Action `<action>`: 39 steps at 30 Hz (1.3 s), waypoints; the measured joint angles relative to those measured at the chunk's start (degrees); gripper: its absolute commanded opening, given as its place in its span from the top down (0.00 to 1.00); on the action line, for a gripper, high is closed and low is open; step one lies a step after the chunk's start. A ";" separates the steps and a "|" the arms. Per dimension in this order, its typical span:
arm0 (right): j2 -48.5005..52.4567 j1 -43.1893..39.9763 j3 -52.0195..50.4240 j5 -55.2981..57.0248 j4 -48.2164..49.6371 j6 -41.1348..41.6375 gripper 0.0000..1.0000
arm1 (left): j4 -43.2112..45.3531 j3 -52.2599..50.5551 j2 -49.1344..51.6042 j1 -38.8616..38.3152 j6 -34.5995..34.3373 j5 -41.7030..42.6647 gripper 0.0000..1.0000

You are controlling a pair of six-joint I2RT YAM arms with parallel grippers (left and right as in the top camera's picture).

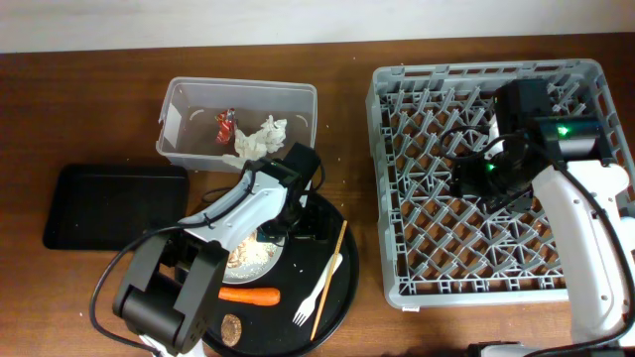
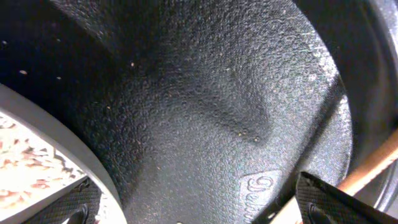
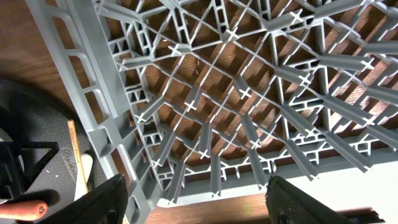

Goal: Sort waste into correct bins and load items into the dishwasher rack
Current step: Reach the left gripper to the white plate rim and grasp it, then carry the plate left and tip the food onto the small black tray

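Note:
The white plate [image 1: 248,260] with beige rice scraps [image 2: 15,171] sits on a round black tray [image 1: 290,319], with an orange carrot [image 1: 250,295], a white fork [image 1: 317,293], a wooden stick [image 1: 330,276] and a brown lump [image 1: 231,327]. My left gripper [image 1: 283,234] is open and low over the tray at the plate's right rim [image 2: 59,140]; it is also seen in the left wrist view [image 2: 199,208]. My right gripper [image 1: 476,183] is open and empty above the grey rack [image 1: 382,178], as the right wrist view [image 3: 199,202] shows. No bowl or cups are in view.
The clear tub [image 1: 238,86] at the back left holds a red wrapper [image 1: 226,124] and white tissue [image 1: 256,139]. A shallow black tray [image 1: 114,208] lies at the left. The rack [image 3: 205,93] shows only its pegs. The right wrist view also shows the stick [image 3: 78,158] and carrot [image 3: 25,208].

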 measured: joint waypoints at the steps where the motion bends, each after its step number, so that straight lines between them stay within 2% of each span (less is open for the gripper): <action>1: 0.00 0.00 0.00 0.00 0.00 0.00 0.25 | 0.13 -0.20 0.00 0.00 0.00 -0.42 0.01; 3: 0.00 0.00 0.00 0.00 0.00 -0.02 0.25 | -0.50 -0.35 0.00 -0.11 0.00 -1.97 0.02; 5: 0.00 0.00 0.00 0.00 0.00 0.00 0.25 | -1.86 -0.61 0.00 -0.11 0.00 -3.61 0.11; 7: 0.00 0.00 0.00 0.00 0.00 -0.02 0.25 | -2.56 -0.83 0.00 -0.11 0.11 -4.55 0.11; 9: 0.00 0.00 0.00 0.00 0.00 0.02 0.25 | -2.69 -0.94 0.00 -0.11 0.00 -4.90 0.18; 11: 0.00 0.00 0.00 0.00 0.00 -0.02 0.25 | -2.69 -0.96 0.00 -0.11 -0.02 -5.11 0.31; 13: 0.00 0.00 0.00 0.00 -0.02 0.02 0.26 | -2.67 -1.11 0.00 -0.09 0.04 -5.33 0.51; 14: 0.00 0.00 0.00 0.00 -0.02 0.02 0.25 | -2.64 -1.16 0.00 -0.09 0.02 -5.35 0.57; 19: 0.00 0.00 0.00 0.00 -0.11 -0.02 0.25 | -2.71 -1.36 0.00 -0.04 0.04 -6.56 0.67; 23: 0.00 0.00 0.00 0.00 -0.26 0.00 0.25 | -2.64 -1.38 0.00 -0.04 0.09 -9.40 0.84; 27: 0.00 0.00 0.00 0.00 -0.33 -0.02 0.25 | -2.51 -1.38 0.00 -0.07 0.00 -11.43 0.92; 28: 0.00 0.00 0.00 0.00 -0.39 -0.02 0.26 | -2.45 -1.38 0.00 -0.15 0.00 -11.74 0.99; 35: 0.00 0.00 0.00 0.00 -0.42 -0.02 0.25 | -3.08 -1.22 -0.42 -0.37 -0.46 -13.22 0.99; 39: 0.00 0.00 0.00 0.02 -0.39 -0.04 0.25 | -10.86 1.33 -0.42 -0.42 -0.44 -17.81 0.99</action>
